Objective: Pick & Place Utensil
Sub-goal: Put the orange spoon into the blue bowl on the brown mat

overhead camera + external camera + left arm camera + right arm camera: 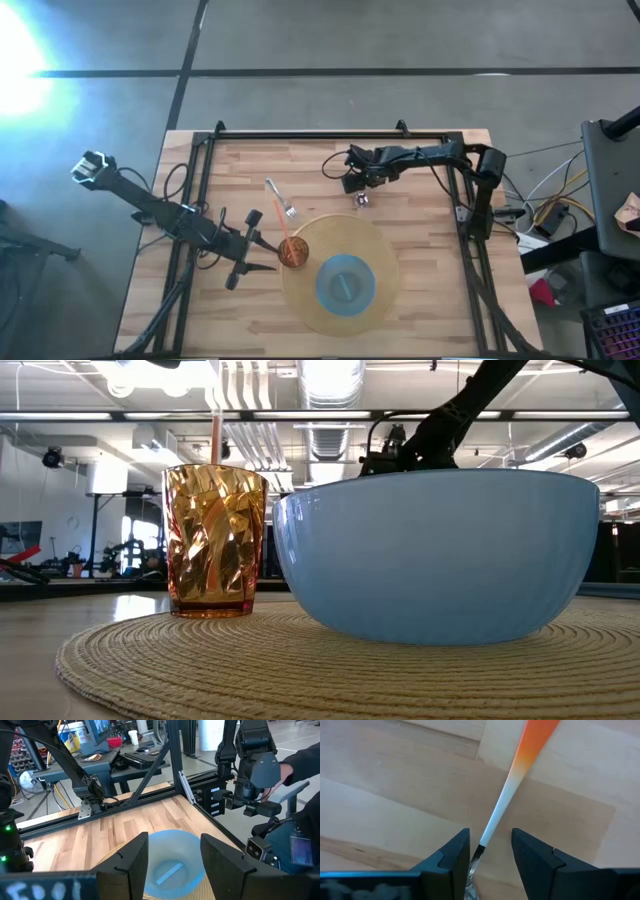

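An amber faceted cup point(293, 252) point(215, 540) stands on a round woven mat point(372, 240), with an orange straw point(283, 228) point(215, 440) sticking up out of it. A white-handled fork point(279, 198) lies flat on the wood beyond the cup. My left gripper point(265, 253) point(174, 855) is open just left of the cup. My right gripper point(355, 185) point(491, 855) is open over the table's far middle. Its fingers stand on either side of a utensil with an orange-to-white handle point(507, 795). A small metal piece point(362, 200) shows beside that gripper. My right gripper comes down from above with its fingers on either side of the neck point(479, 851), where the white handle meets the metal. The gap is far wider than the neck. The metal end lies close to one finger point(455, 860); I cannot tell whether they touch.
A pale blue bowl point(345, 285) point(440, 555) point(170, 845) sits on the mat right of the cup, with a pale strip inside it. A black frame point(330, 133) borders the table. A tan and white packet shows beyond the right edge. Bare wood lies near the fork.
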Action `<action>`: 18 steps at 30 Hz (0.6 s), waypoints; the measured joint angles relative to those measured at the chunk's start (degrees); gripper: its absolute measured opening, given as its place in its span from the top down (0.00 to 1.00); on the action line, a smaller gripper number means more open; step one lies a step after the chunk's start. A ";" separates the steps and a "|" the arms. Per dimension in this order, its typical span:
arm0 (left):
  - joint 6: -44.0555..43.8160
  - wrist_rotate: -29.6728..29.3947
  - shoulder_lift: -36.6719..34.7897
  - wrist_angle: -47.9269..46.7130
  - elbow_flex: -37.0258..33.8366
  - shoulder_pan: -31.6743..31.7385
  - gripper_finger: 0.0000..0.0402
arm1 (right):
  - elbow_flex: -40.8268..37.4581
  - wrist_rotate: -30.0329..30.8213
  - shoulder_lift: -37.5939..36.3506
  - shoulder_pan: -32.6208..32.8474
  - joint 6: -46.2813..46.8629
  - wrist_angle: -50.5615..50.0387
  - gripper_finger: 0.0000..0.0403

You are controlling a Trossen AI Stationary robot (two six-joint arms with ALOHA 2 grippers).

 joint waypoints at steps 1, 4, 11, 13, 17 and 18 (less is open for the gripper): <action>0.00 0.00 0.00 0.00 0.00 -0.01 0.57 | -0.18 0.00 -0.06 -0.20 0.00 0.13 0.65; 0.00 0.00 0.00 0.02 0.00 0.00 0.57 | -0.70 0.28 -0.12 -0.73 -0.01 0.40 0.67; 0.37 0.00 0.00 0.00 0.00 -0.01 0.57 | -0.88 0.41 -0.16 -1.76 -0.35 0.15 0.75; 0.37 0.00 0.00 0.00 0.00 -0.02 0.57 | -0.58 0.41 -0.08 -1.97 -1.00 -0.16 0.77; 0.37 0.00 0.00 0.00 0.00 0.01 0.57 | -0.20 0.73 0.03 -2.72 -1.34 -0.10 0.81; 0.37 0.00 0.00 0.00 0.00 0.01 0.57 | -0.20 0.83 0.03 -2.96 -1.46 -0.04 0.83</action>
